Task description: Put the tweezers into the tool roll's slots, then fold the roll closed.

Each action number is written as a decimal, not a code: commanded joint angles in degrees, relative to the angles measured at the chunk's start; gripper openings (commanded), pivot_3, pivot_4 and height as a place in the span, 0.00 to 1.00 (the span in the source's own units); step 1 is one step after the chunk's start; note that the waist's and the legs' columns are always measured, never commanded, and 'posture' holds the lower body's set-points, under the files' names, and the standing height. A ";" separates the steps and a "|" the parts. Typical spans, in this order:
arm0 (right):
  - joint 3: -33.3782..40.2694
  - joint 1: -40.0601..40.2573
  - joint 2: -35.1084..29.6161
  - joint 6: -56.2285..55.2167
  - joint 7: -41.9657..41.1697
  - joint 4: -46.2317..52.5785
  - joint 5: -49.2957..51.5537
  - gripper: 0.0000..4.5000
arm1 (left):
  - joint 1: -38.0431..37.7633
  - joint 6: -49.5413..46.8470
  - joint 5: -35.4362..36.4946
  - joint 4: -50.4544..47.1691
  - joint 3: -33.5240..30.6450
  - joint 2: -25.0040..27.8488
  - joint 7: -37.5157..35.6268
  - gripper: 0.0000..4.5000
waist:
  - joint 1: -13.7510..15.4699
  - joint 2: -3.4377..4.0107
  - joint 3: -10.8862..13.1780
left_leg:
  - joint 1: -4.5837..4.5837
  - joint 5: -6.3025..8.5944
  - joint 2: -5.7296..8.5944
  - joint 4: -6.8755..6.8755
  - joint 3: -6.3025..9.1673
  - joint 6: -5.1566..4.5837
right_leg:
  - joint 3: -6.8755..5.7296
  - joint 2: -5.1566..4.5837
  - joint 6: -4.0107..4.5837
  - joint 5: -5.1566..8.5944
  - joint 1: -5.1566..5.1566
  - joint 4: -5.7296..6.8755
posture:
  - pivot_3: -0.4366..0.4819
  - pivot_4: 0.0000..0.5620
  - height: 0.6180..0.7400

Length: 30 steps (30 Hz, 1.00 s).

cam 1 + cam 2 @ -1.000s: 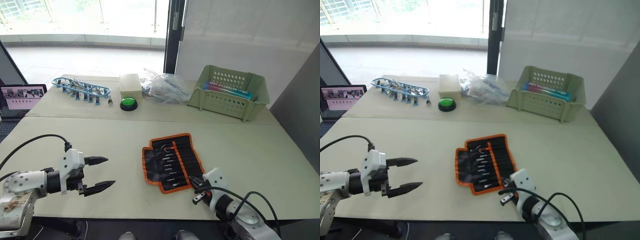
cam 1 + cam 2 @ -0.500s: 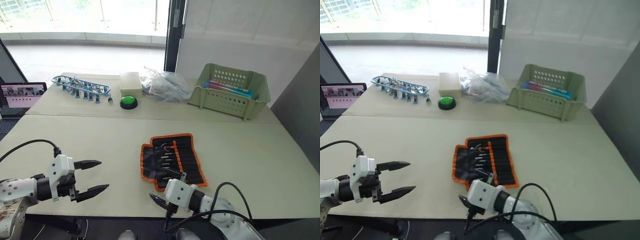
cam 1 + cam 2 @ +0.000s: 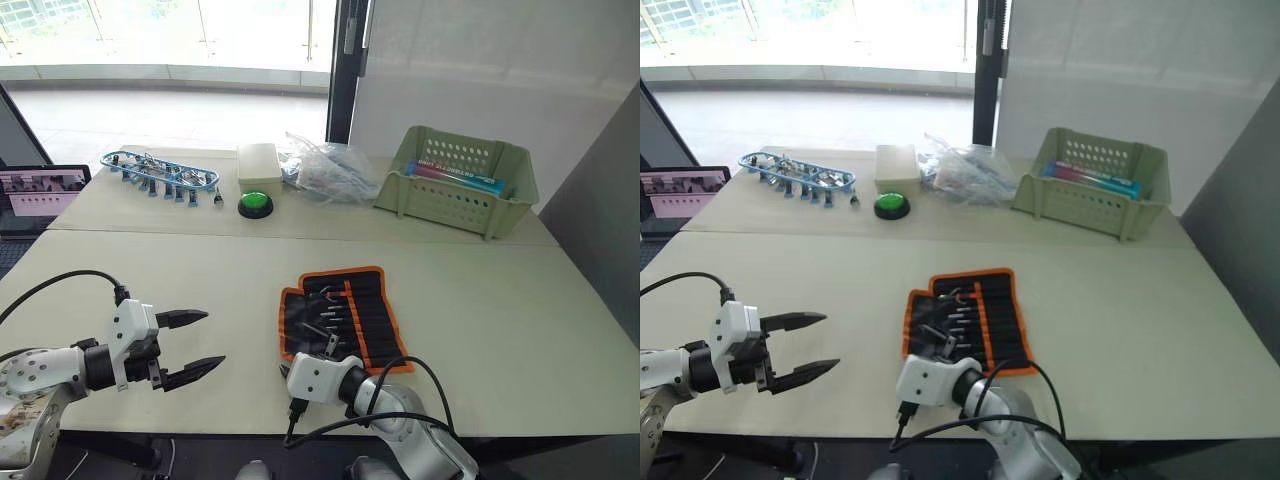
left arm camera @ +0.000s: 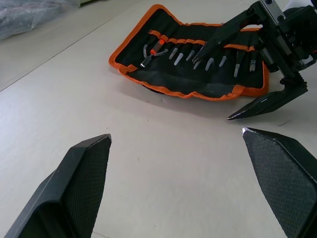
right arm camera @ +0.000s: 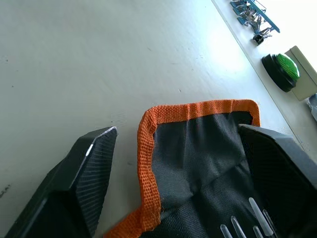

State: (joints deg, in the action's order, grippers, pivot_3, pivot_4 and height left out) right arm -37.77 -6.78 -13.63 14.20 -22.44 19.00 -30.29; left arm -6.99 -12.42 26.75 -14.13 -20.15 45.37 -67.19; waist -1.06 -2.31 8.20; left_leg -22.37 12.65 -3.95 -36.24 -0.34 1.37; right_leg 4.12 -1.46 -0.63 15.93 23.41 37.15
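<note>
the tool roll (image 3: 342, 322) lies open at frame centre, tweezers (image 4: 208, 58) seemingly slotted; right gripper (image 4: 237, 82), jaws spread, straddles its near-left edge to fold it. left gripper (image 3: 190, 345) waits lower left, released.

one tool roll (image 3: 345, 318), one basket (image 3: 456, 183), one green button (image 3: 256, 204).

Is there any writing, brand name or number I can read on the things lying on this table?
Nothing here can be read with certainty.
Blue box in the green basket: a line of light lettering along its side, too small to read.
Laptop screen at the table's left edge: shows small pictures, no legible text.
Tool roll, green button and blue clip rack: no lettering visible.
</note>
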 commanded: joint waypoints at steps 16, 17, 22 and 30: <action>8.47 3.42 -4.40 -6.16 -4.57 4.83 8.60 0.01 | 11.48 8.21 -4.22 9.27 9.54 0.67 -4.08 1.00 | 0.53 0.01 0.00 | -0.01 0.00 0.03 -0.09 0.01 0.00 | -0.03 0.00 -0.01 -0.01 -0.07 0.01 | 0.48 0.27 0.98; 9.42 3.96 -6.22 -8.95 -6.10 5.21 10.91 0.01 | 14.23 10.36 -5.27 12.24 11.41 0.64 -5.90 1.00 | 0.57 0.00 0.00 | -0.01 0.00 0.05 -0.12 0.02 0.00 | -0.03 0.00 -0.01 -0.01 -0.10 0.01 | 0.48 0.27 0.98; 13.27 5.47 -14.72 -20.32 -11.70 4.26 18.16 0.01 | 29.20 24.32 -11.57 29.91 20.77 -2.08 -15.35 1.00 | 0.36 -0.02 0.01 | -0.01 0.00 0.08 -0.26 0.02 0.00 | -0.03 0.02 -0.10 -0.03 -0.19 0.01 | 0.48 0.27 0.98; 17.38 6.02 -20.04 -27.83 -14.86 1.68 21.75 0.01 | 53.45 56.98 -21.53 63.40 34.20 -14.39 -25.31 1.00 | 0.20 -0.01 0.05 | -0.27 0.00 0.15 -0.63 0.08 -0.03 | 0.01 0.08 -0.18 -0.16 -0.21 0.01 | 0.48 0.27 0.98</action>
State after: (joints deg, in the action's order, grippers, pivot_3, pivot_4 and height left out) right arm -21.73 -0.65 -33.50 -11.87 -37.22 19.90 -9.80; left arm 43.32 37.96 6.96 43.92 12.74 31.85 -91.84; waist -0.85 -2.32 8.24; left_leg -22.66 12.66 -3.81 -36.88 -0.26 1.33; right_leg 4.14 -1.38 -0.82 15.75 23.22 37.16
